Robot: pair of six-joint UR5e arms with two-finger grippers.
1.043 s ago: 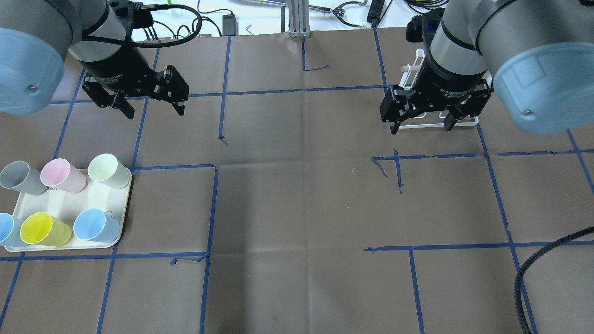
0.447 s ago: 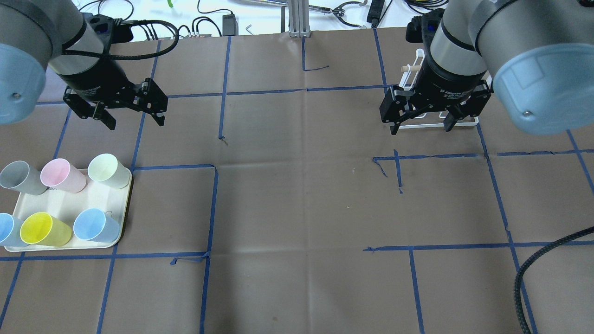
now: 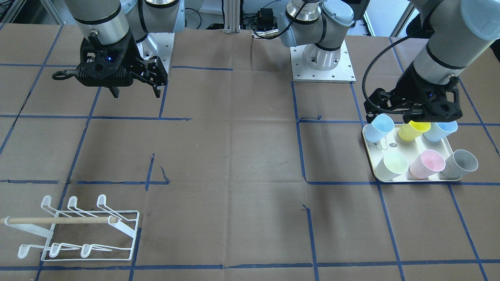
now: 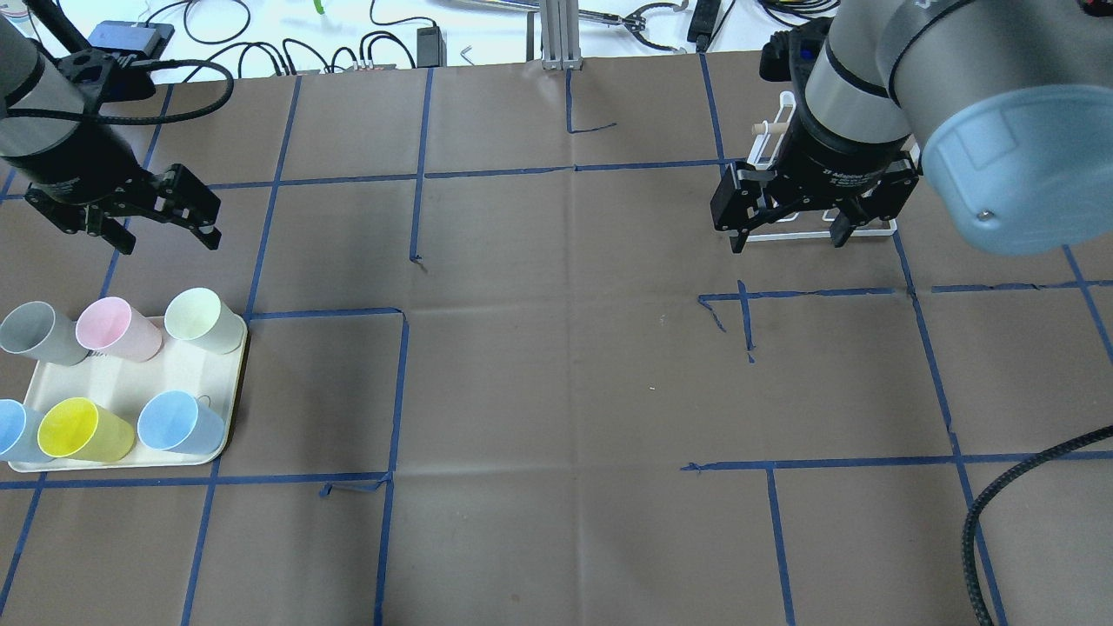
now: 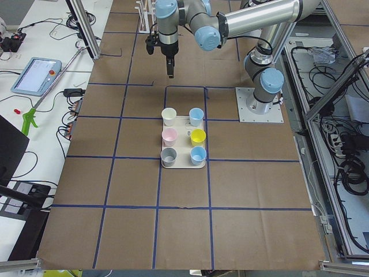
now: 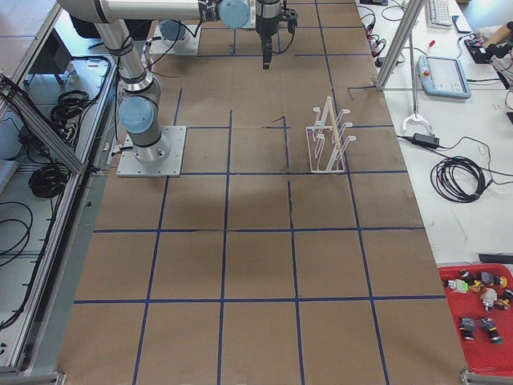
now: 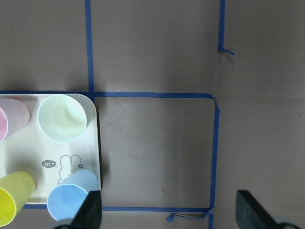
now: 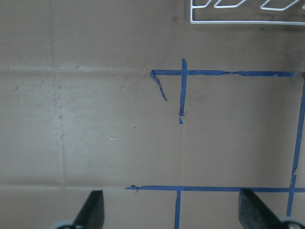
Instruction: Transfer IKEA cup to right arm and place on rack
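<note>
Six upright cups [image 4: 204,317] are standing on the cream tray [image 4: 130,382], just leftward of the left gripper [image 4: 165,243] and its spread fingers [image 7: 90,210]; the right gripper [image 4: 788,243], likewise spread, is hovering short of the rack [image 3: 58,220].

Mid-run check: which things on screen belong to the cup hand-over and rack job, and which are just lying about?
Job:
left gripper, open
right gripper, open
pale green cup and five other cups on the tray
rack

Lying about:
teach pendant
coiled cable
red bin of small parts
</note>
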